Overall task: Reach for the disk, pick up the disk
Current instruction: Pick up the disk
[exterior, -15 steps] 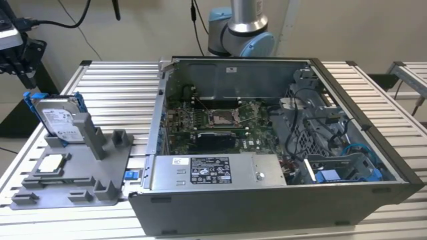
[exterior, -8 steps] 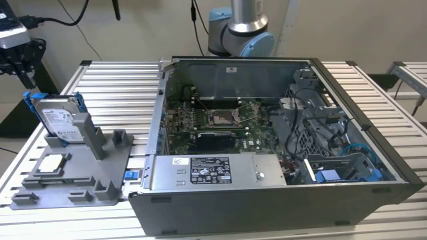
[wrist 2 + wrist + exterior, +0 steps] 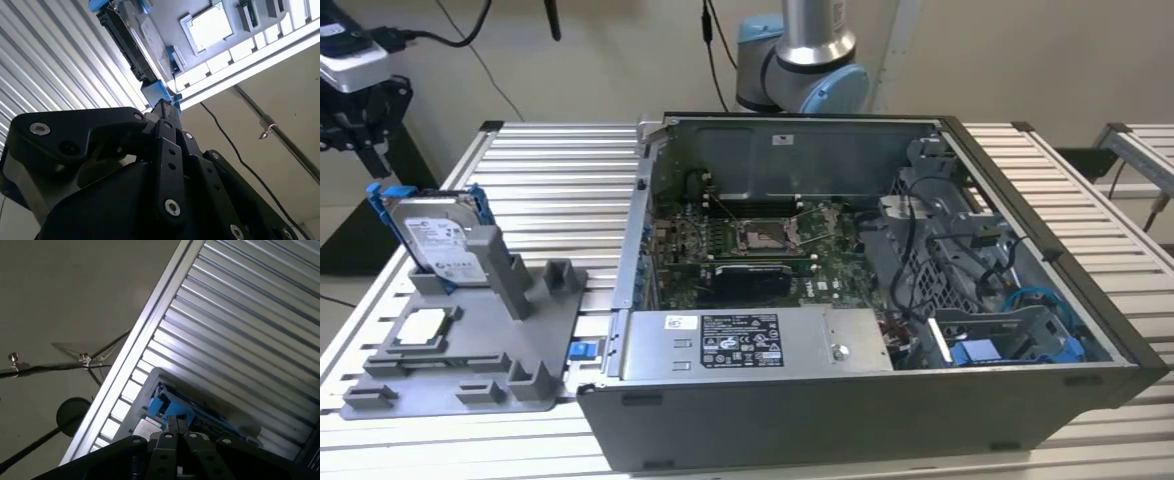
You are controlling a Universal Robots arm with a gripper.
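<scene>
The gripper (image 3: pixel 164 106) has its black fingertips (image 3: pixel 170 424) drawn together with no gap between them in the first wrist view. Nothing can be seen clamped between them. Just past the tips lies the blue bracket (image 3: pixel 160 407) of the disk (image 3: pixel 438 240). Whether the tips touch that bracket cannot be told from either wrist view. The disk stands on edge in the grey holder (image 3: pixel 520 350), at the holder's far corner on the exterior view's left. It leans slightly, with its labelled face turned toward the rest of the holder and its blue frame showing along the top and sides. In the second wrist view the disk appears edge-on, with a blue tab (image 3: pixel 157 92) of the bracket right at the fingertips. A small square silver chip (image 3: pixel 424 328) lies flat in a recess on the holder's near part, apart from the disk. The holder sits on the slatted metal table (image 3: pixel 560 170), close to the table's edge on the exterior view's left. Beside the holder, toward the exterior view's right, an open computer case (image 3: pixel 854 400) lies on the table with its boards and cabling exposed. Beyond the holder and behind the case rises the arm's base (image 3: pixel 807 50).
</scene>
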